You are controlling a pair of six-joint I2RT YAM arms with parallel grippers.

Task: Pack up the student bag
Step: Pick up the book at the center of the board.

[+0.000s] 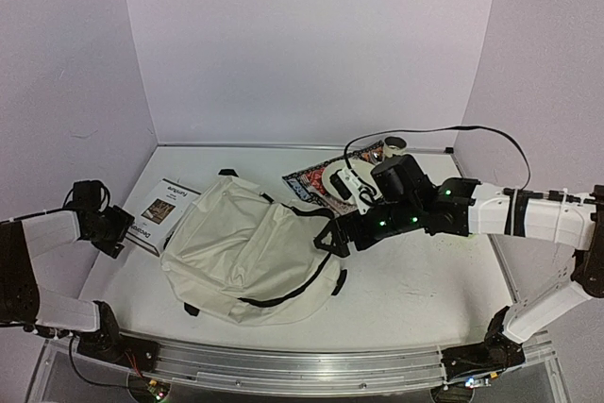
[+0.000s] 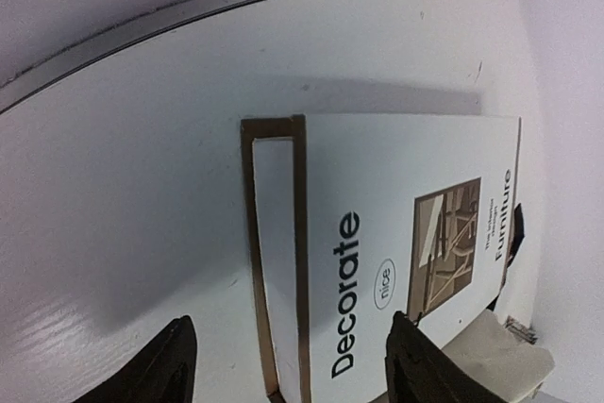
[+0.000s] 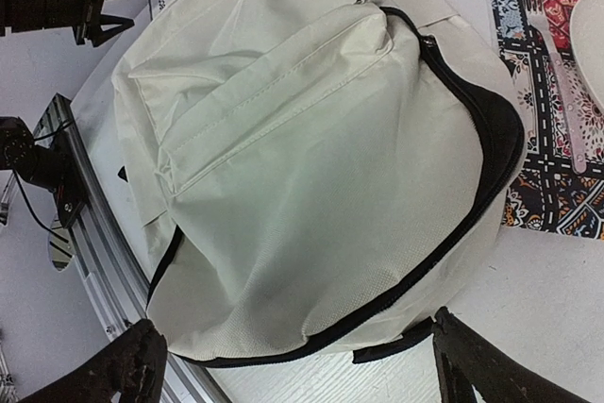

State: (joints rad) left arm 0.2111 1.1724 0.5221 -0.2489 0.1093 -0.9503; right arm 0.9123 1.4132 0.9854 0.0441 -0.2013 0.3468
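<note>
Beside the student bag (image 1: 250, 252), white booklet (image 1: 162, 214) left, patterned placemat (image 1: 307, 182) behind.

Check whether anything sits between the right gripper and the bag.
Nothing visible does. The right gripper is open and faces the bag directly; in the wrist view only the bag's black-trimmed edge, a black strap and bare white table show between its fingers. The placemat lies off to the side, past the bag's edge.
</note>
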